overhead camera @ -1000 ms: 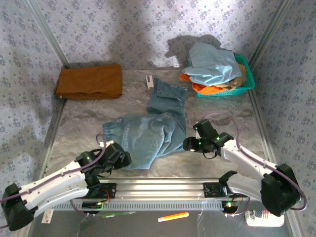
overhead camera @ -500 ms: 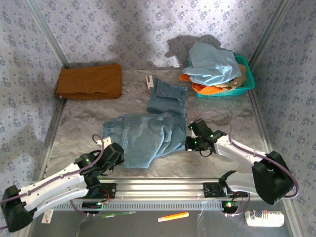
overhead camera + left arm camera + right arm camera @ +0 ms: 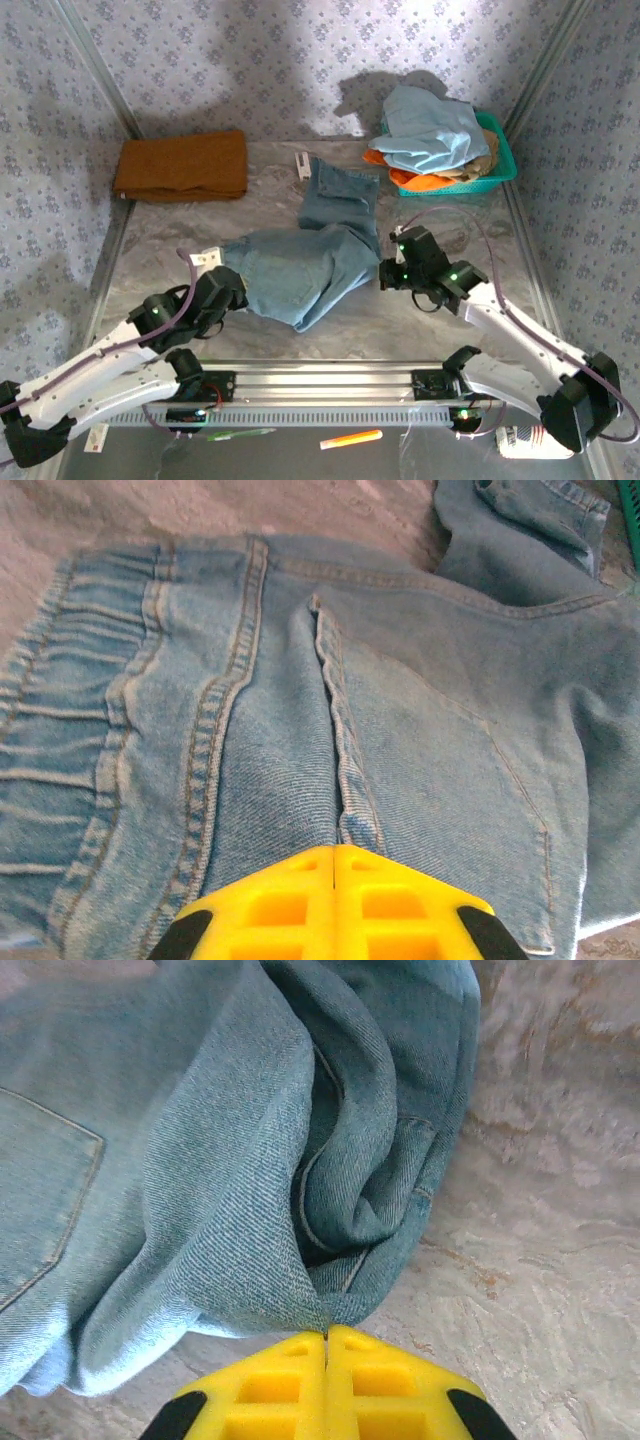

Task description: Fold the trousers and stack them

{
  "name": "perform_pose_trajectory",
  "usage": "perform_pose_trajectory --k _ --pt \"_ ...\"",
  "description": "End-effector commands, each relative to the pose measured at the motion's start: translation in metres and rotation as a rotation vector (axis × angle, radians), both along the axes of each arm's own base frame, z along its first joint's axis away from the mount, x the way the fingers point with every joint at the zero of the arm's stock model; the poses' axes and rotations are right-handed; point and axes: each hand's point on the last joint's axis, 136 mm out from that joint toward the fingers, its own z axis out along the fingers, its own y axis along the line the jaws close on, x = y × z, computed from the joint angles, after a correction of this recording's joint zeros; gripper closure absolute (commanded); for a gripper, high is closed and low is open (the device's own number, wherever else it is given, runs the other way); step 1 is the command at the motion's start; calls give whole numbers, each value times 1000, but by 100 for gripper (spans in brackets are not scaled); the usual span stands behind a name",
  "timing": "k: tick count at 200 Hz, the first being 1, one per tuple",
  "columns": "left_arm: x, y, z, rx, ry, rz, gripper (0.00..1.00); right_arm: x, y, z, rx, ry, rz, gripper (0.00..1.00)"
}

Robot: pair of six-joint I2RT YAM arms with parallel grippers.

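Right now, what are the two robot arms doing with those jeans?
They are working on folding the trousers, which lie bunched in the middle of the table. The left tool is shut on the denim near the waistband end, and the right tool is shut on the folded edge opposite. No neat fold yet.

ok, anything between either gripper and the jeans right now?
Nothing visible. The left gripper is shut on the jeans at the waistband end. The right gripper is shut on the folded edge at their right side.
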Motion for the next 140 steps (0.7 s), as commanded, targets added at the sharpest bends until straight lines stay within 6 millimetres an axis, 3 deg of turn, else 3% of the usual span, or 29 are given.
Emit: perform_pose_trajectory --k 1,53,72,88,103,112,120,140 --pt "4 15 43 66 -94 -3 100 -1 -18 41 -44 -94 -53 100" --pt "-2 44 109 88 -201 25 100 -14 -33 119 -57 -278 -63 100" --pt "-3 46 121 85 -225 13 100 -19 -36 131 -71 -313 -54 100" --pt "-1 39 114 108 -205 -14 100 -18 -37 108 -109 -241 -71 100" --pt "-1 14 93 100 -139 -101 99 -14 -33 75 -137 -151 -62 57" --pt "-2 -1 73 86 -76 -139 83 -14 -30 52 -142 -94 -56 38" --pt "-5 -12 53 68 -16 -164 72 -15 -28 32 -136 -40 -56 27" --pt "-18 -28 -1 24 117 -178 42 -16 -20 -10 -85 54 -41 19"
